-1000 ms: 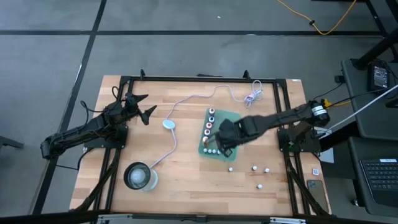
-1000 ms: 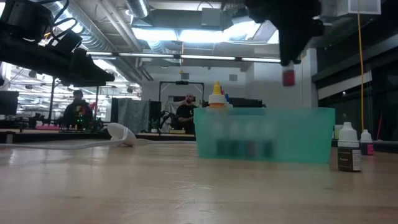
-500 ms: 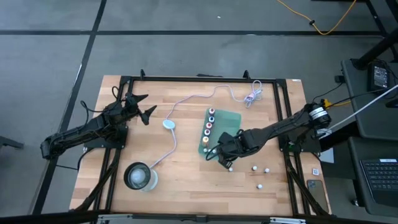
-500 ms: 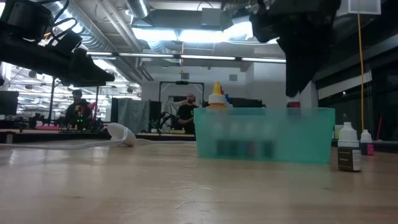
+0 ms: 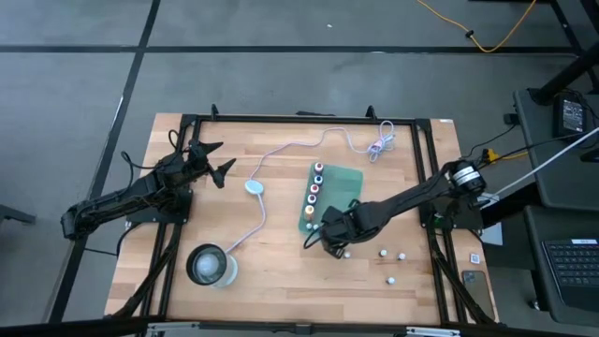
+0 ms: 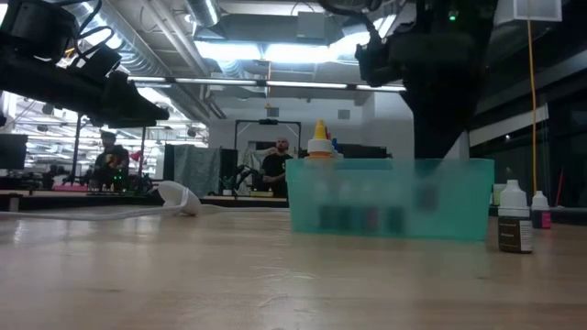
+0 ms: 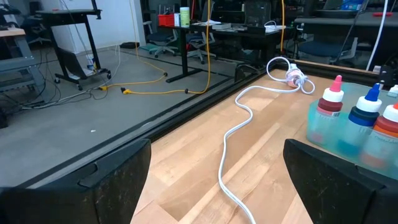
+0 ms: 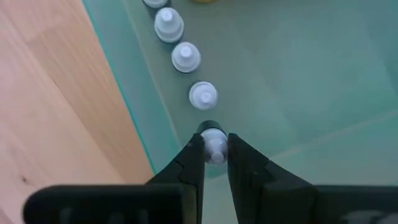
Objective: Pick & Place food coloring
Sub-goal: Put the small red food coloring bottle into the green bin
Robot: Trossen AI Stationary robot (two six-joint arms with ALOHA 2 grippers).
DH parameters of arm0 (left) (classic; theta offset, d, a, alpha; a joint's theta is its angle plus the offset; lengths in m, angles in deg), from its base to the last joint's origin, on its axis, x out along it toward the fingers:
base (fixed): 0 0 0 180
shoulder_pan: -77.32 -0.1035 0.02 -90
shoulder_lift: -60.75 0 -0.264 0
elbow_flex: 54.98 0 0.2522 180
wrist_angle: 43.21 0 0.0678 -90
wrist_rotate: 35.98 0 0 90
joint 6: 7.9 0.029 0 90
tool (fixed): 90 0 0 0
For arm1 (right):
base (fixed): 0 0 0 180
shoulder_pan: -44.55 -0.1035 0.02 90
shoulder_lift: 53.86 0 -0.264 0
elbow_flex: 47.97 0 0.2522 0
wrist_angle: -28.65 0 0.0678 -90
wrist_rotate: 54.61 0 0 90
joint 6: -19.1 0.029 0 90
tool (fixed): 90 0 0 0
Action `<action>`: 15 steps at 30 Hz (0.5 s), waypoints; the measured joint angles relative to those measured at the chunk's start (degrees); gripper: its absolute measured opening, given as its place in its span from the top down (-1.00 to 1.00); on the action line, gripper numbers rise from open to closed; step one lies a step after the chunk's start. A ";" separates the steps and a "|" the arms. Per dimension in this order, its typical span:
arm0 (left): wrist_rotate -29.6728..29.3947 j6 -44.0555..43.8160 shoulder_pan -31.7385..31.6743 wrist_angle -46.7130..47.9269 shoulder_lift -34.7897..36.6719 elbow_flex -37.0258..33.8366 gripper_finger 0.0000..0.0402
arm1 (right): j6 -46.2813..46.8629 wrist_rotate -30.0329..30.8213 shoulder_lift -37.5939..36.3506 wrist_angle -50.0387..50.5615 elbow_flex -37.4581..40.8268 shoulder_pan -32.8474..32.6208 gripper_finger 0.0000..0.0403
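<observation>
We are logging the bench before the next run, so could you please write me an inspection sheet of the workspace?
Surface: wooden table.
Job's things: food coloring bottles in a row inside the green bin; four loose bottles beside it.
Clutter: glass jar, pale-blue puck.
Grippers: right gripper shut on a white-capped bottle in the bin's corner; left gripper open, waiting at the table's left.
Cables: white cable across the table.
Surroundings: people at desks behind.

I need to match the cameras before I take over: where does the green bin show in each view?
High view: green bin at table centre, right gripper at its near corner.
Low view: translucent box, right of centre.
Left wrist view: only its corner, under coloured bottles.
Right wrist view: its floor fills most of the picture.
Shared landmark: the bottle row.
</observation>
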 joint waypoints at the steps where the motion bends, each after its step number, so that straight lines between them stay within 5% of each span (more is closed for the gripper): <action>1: 0.01 0.00 0.00 0.01 0.00 -0.01 -0.80 | -0.23 -0.01 0.30 -0.38 0.00 0.00 0.74; 15: 0.00 0.00 0.00 -0.01 0.02 0.00 -0.80 | -1.26 -0.02 2.51 -3.05 -0.04 0.07 0.74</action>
